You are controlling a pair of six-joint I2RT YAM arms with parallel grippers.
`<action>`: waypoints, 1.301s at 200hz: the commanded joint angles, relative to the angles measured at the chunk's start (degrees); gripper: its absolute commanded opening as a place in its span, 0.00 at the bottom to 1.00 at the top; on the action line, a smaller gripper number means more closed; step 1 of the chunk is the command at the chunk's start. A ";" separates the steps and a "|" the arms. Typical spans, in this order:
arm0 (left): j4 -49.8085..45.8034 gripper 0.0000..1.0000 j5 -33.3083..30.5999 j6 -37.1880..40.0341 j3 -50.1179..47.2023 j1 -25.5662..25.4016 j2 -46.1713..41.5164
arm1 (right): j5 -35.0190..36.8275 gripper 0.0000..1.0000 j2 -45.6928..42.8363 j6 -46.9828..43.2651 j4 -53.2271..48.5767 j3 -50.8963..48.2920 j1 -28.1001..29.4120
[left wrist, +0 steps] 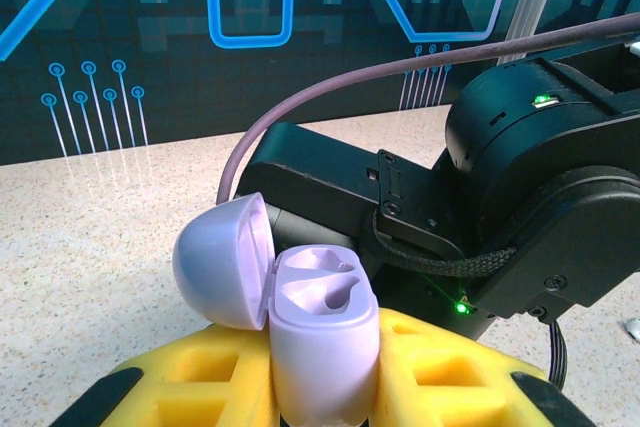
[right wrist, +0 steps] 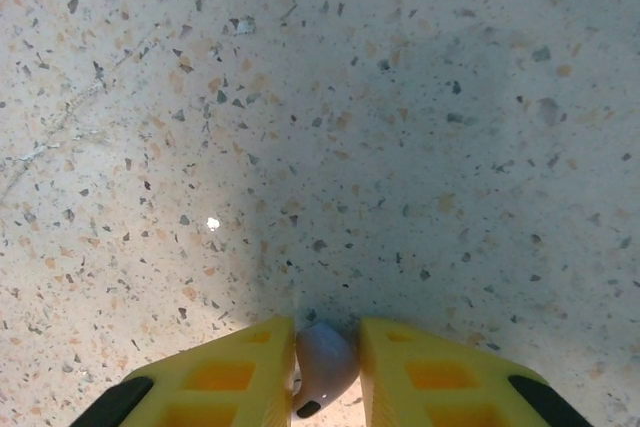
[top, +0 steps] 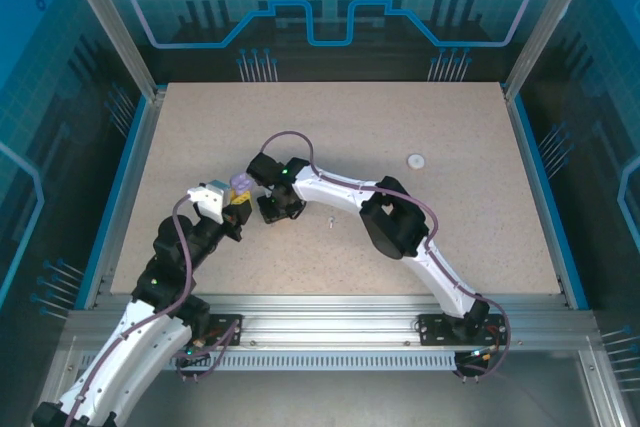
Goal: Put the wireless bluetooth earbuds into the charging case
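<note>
My left gripper (top: 236, 201) (left wrist: 325, 352) is shut on a pale purple charging case (left wrist: 322, 342) and holds it upright between its yellow fingers (left wrist: 440, 372). The case's lid (left wrist: 222, 262) is swung open to the left, and both sockets inside are empty. Just right of it, my right gripper (top: 281, 210) (right wrist: 327, 352) points down at the table, shut on a pale purple earbud (right wrist: 325, 365) that sits at the table surface. A tiny white bud (top: 328, 221) lies loose on the table right of the right gripper.
A small round white case (top: 416, 160) lies on the speckled table (top: 400, 117) at the back right. The right arm's black wrist (left wrist: 540, 197) stands close behind the held case. Glass walls and metal posts ring the table.
</note>
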 commanded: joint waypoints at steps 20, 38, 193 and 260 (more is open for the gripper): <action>1.97 0.26 -0.76 0.28 0.84 0.35 -0.73 | 1.98 0.21 1.56 0.89 -4.27 0.73 1.01; 2.06 0.26 -0.60 0.11 0.75 0.35 -0.43 | 2.38 0.20 0.58 0.66 -4.10 0.43 1.01; 15.88 0.22 2.90 -3.54 -5.89 -3.31 15.24 | 1.62 0.19 -19.71 4.30 5.72 -22.56 -4.22; 22.16 0.23 4.15 -1.58 -4.02 -7.52 29.15 | 3.02 0.19 -30.11 4.08 6.32 -28.66 -7.49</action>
